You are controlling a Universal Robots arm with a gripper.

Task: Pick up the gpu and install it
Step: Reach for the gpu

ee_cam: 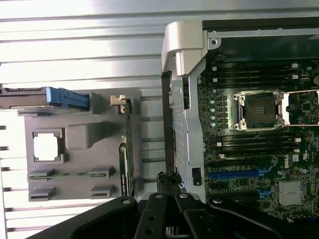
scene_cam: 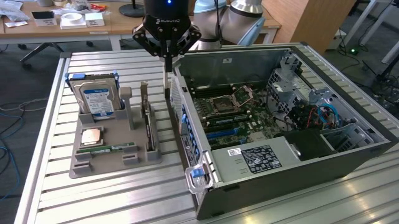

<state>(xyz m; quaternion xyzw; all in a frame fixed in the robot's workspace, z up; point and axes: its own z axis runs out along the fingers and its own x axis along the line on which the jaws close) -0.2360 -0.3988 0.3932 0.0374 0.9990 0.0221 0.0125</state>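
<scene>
Gripper (scene_cam: 167, 89), pinched shut, hangs between the open computer case (scene_cam: 249, 175) and the tray (scene_cam: 100, 167) holding the gpu (scene_cam: 149, 125).

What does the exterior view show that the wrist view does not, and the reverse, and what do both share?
Exterior view: desks in the background, the hard drive's blue-white label, the drive cage. Wrist view: a straight-down look along the gpu's top edge. Both: the grey tray, the loose CPU, the motherboard socket, and the shut jaws over the gap between tray and case.
</scene>
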